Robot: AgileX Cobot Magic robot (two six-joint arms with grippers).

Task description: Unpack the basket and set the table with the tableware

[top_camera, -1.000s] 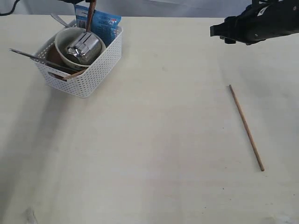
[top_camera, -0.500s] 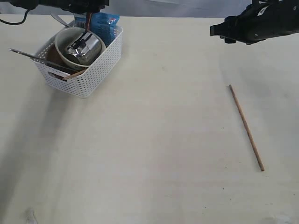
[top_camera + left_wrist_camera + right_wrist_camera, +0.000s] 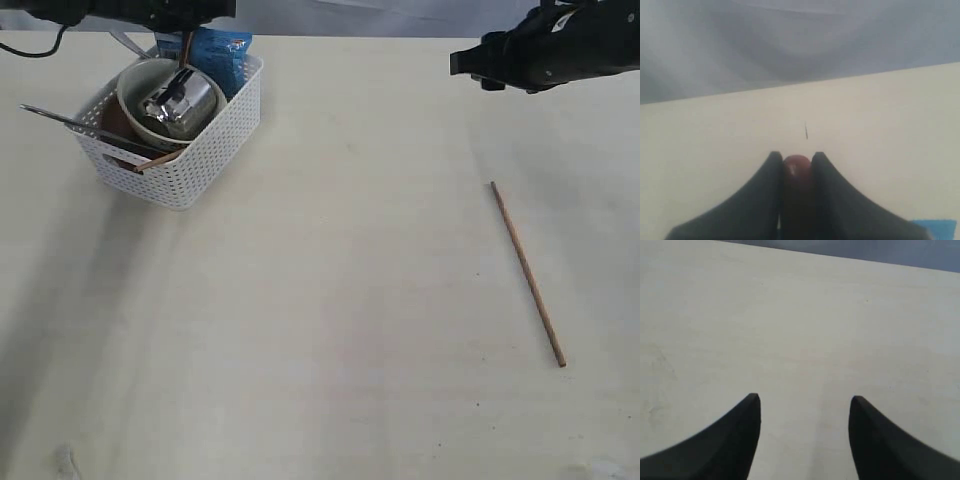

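The white basket (image 3: 190, 172) stands at the table's (image 3: 330, 330) far left. It holds a cream bowl (image 3: 130, 84) with a shiny steel cup (image 3: 178, 100) lying in it. A steel knife or fork (image 3: 68, 122) and a brown chopstick (image 3: 160, 158) stick out over the rim. My left gripper (image 3: 186, 22) is above the basket's far side, shut on the upright handle of the dark red spoon (image 3: 187, 48); the handle's end (image 3: 796, 168) shows between the fingers of the left gripper (image 3: 796, 160). One chopstick (image 3: 528, 272) lies on the table at the right. My right gripper (image 3: 458, 65) (image 3: 805, 400) hovers open and empty.
A blue snack packet (image 3: 222, 48) leans in the basket's far corner, its edge also in the left wrist view (image 3: 935, 227). The table's far edge meets a grey backdrop (image 3: 790, 40).
The left gripper has closed on the spoon's handle, and its arm now lies across the top left. The right arm and the chopstick on the table have not moved.
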